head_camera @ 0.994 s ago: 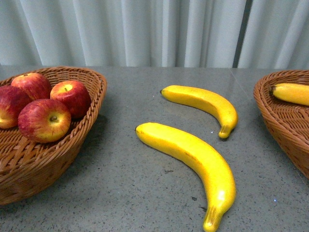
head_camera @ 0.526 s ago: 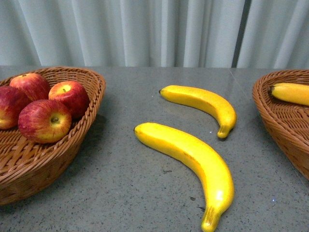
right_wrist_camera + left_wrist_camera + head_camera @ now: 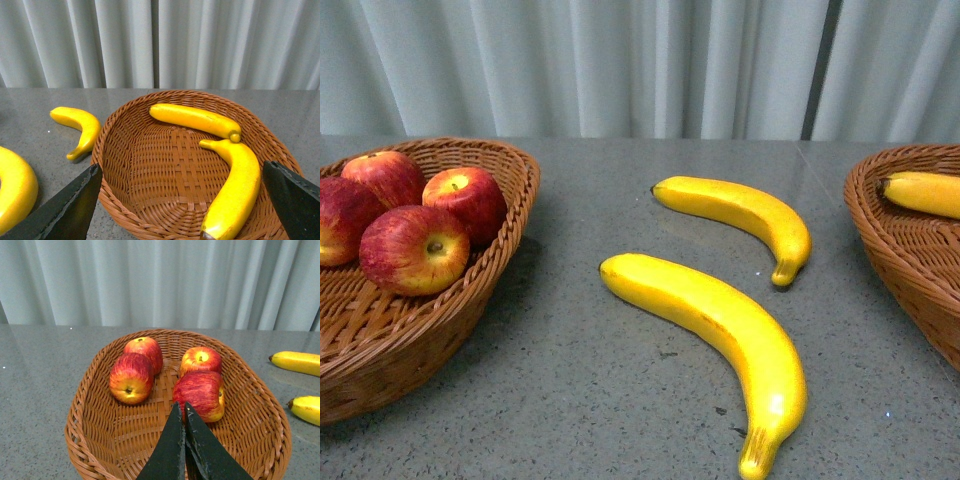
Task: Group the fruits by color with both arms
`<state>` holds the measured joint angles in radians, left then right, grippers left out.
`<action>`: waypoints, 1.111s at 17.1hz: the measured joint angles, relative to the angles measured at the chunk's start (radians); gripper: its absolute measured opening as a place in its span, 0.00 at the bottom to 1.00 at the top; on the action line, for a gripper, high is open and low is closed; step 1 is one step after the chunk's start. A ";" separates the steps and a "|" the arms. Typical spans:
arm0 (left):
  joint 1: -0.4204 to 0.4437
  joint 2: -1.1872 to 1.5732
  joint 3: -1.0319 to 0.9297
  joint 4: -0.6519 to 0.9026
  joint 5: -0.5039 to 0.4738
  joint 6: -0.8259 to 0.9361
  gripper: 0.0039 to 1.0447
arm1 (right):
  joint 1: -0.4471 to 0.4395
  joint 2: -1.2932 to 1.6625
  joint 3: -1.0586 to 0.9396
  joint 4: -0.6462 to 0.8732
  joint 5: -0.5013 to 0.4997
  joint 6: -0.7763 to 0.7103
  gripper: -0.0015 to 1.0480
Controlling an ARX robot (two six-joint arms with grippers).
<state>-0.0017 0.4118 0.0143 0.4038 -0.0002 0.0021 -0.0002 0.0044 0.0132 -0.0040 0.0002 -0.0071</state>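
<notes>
We see our left tool [image 3: 182, 407] pinched closed on nothing above the apple basket [image 3: 90, 390], which holds four red apples [image 3: 131, 378] at nine o'clock on the table [image 3: 570, 380]. Our right tool [image 3: 181, 167] gapes wide over the banana basket [image 3: 115, 150] at three o'clock, with two bananas [image 3: 192, 118] inside. Two loose bananas [image 3: 720, 320] lie between the baskets, toward five o'clock.
</notes>
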 joint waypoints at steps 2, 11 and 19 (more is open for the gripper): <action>0.000 -0.056 0.000 -0.047 0.000 0.000 0.01 | 0.000 0.000 0.000 0.000 0.000 0.000 0.94; 0.000 -0.220 0.000 -0.214 0.000 0.000 0.01 | 0.000 0.000 0.000 0.000 0.000 0.000 0.94; 0.000 -0.401 0.000 -0.410 0.000 0.000 0.01 | 0.000 0.000 0.000 0.000 0.000 0.000 0.94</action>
<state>-0.0017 0.0105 0.0147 -0.0059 0.0002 0.0021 -0.0002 0.0044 0.0132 -0.0036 0.0002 -0.0071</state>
